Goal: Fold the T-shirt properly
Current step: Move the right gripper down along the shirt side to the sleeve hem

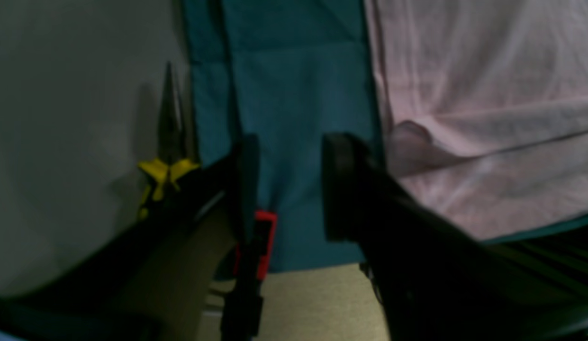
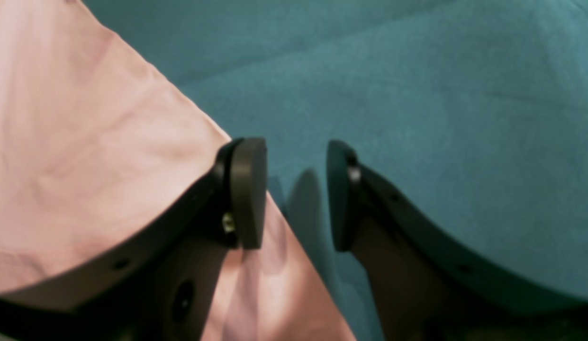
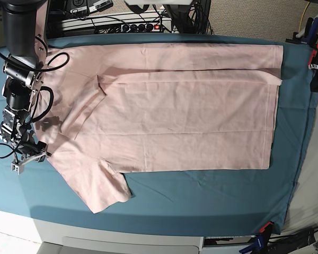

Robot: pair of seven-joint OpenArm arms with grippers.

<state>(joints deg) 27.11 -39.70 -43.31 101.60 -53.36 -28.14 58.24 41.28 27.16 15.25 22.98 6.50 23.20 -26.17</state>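
Note:
The pale pink T-shirt (image 3: 180,116) lies spread flat, plain side up, on the teal table cloth (image 3: 212,196). Its top strip is folded down along the far edge, and one sleeve (image 3: 95,185) sticks out at the front left. My right gripper (image 3: 29,153) hovers at the shirt's left edge. It is open (image 2: 294,192), with one finger (image 2: 248,189) over the pink cloth (image 2: 85,142) and the other over the teal. My left gripper (image 1: 289,184) is open and empty, off the table's end, pointing down at the flat teal cloth (image 1: 298,94) with the shirt (image 1: 488,118) to its right.
Yellow-handled pliers (image 1: 166,175) and a red clamp (image 1: 263,241) sit by the table's end near my left gripper. A power strip and cables (image 3: 122,24) run behind the table. Clamps (image 3: 265,228) hold the cloth at the front right corner.

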